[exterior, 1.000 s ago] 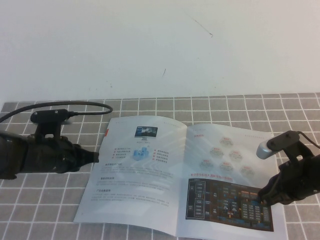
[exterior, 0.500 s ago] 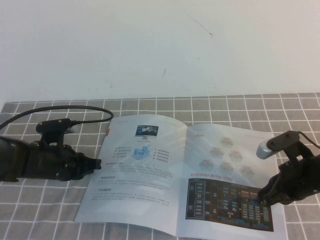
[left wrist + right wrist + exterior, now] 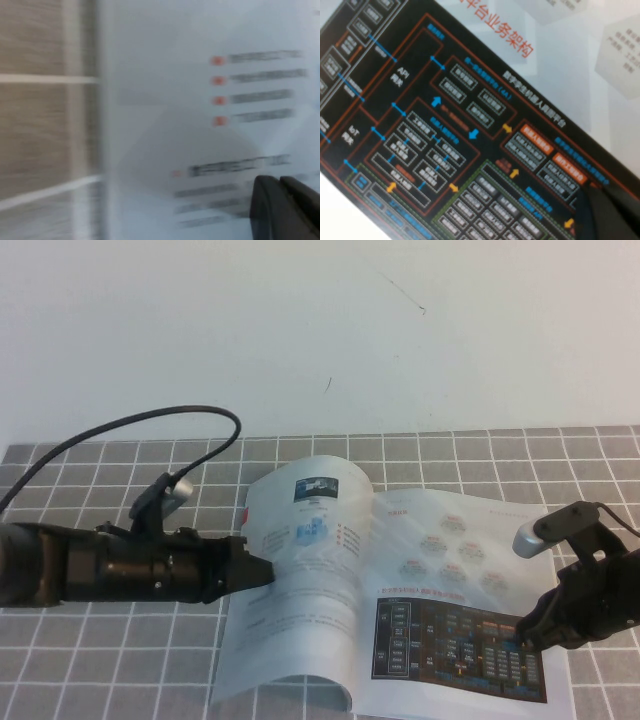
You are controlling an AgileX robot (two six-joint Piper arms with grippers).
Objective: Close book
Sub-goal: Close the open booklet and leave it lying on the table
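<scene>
An open brochure lies on the grey grid cloth. Its left page (image 3: 310,530) is lifted and bowed toward the spine, while its right page (image 3: 450,540) lies flat. My left gripper (image 3: 265,573) reaches in low from the left, shut, with its tip against the raised page's outer part. The left wrist view shows that gripper (image 3: 278,182) on the blurred printed page (image 3: 200,100). My right gripper (image 3: 522,637) is shut and presses down on the dark diagram (image 3: 450,645) at the right page's near corner. In the right wrist view, this gripper (image 3: 600,195) rests on the diagram (image 3: 445,140).
The grid cloth (image 3: 90,660) covers the table up to a white wall (image 3: 320,330) behind. The left arm's black cable (image 3: 200,412) loops up over the cloth at the back left.
My left arm has slid right, pushing the left page's outer edge off the cloth so the page bows up toward the spine. The right gripper has stayed put.
</scene>
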